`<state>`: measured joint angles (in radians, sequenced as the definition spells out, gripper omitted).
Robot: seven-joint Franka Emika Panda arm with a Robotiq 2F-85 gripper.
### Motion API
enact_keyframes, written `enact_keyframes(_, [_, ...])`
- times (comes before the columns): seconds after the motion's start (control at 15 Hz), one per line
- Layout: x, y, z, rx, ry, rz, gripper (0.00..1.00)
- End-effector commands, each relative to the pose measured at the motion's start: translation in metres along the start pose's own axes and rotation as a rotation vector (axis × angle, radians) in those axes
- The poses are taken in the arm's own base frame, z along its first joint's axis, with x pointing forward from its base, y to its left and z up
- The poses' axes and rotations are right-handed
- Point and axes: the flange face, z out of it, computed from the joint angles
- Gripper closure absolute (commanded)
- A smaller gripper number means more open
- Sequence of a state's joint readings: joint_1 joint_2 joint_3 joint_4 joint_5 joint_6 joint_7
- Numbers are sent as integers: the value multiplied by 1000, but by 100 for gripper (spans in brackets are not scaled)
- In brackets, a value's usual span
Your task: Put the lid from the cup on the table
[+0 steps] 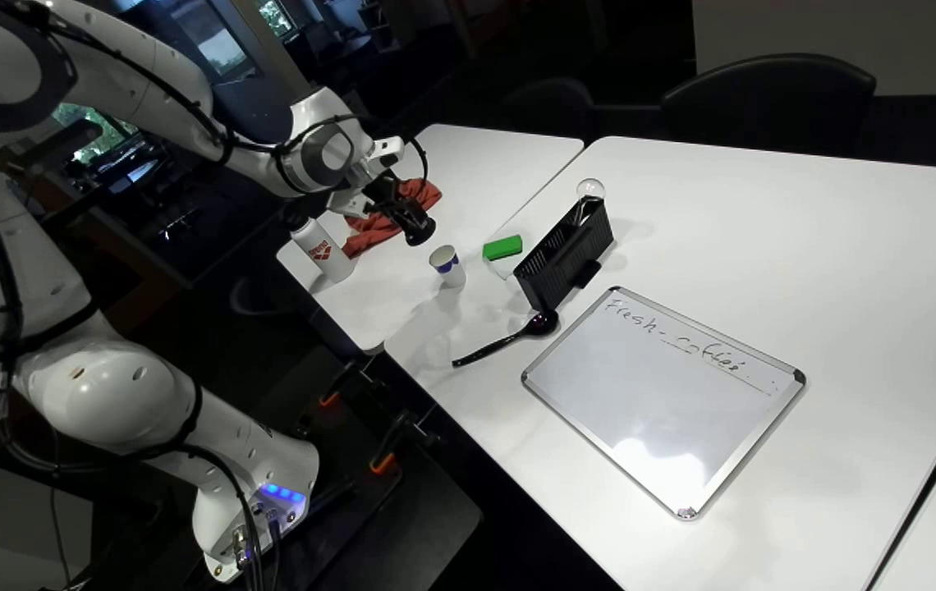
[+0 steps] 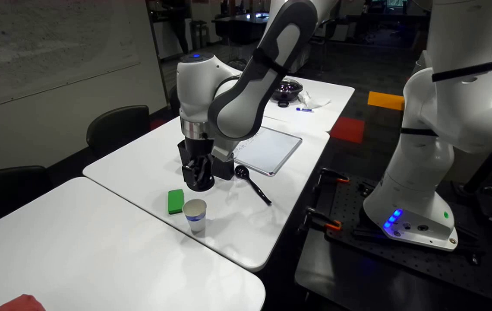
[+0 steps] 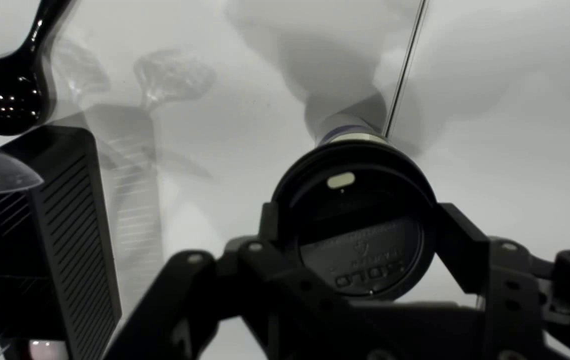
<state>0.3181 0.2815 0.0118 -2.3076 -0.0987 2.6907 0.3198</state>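
The black round lid (image 3: 365, 270) is held between the fingers of my gripper (image 3: 357, 220), one finger at each side of its rim. In both exterior views the lid (image 1: 420, 235) (image 2: 201, 185) shows at the fingertips of my gripper (image 1: 410, 220) (image 2: 198, 172), raised above the table. The small whitish cup with a blue band (image 1: 450, 269) (image 2: 195, 216) stands upright and uncovered on the white table (image 1: 763, 222) (image 2: 142, 160). The lid is above the cup and apart from it. In the wrist view the lid hides most of the cup (image 3: 347, 127).
A black slotted holder (image 1: 571, 254) with clear utensils stands near the cup. A black spoon (image 1: 509, 336), a green block (image 1: 502, 248) and a framed whiteboard (image 1: 665, 402) lie on the table. A white bottle (image 1: 324, 250) and a red cloth (image 1: 369, 234) are beyond the cup.
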Motion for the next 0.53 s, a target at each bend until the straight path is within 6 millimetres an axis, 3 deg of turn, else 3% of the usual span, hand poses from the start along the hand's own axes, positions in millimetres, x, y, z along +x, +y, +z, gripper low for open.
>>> enact_keyframes(0.0, [-36,31,-29,-30,-1,69,23])
enact_keyframes(0.2, [-62,52,-30,-32,-9,126,23])
enact_keyframes(0.47, [-99,73,-14,-36,-43,182,18])
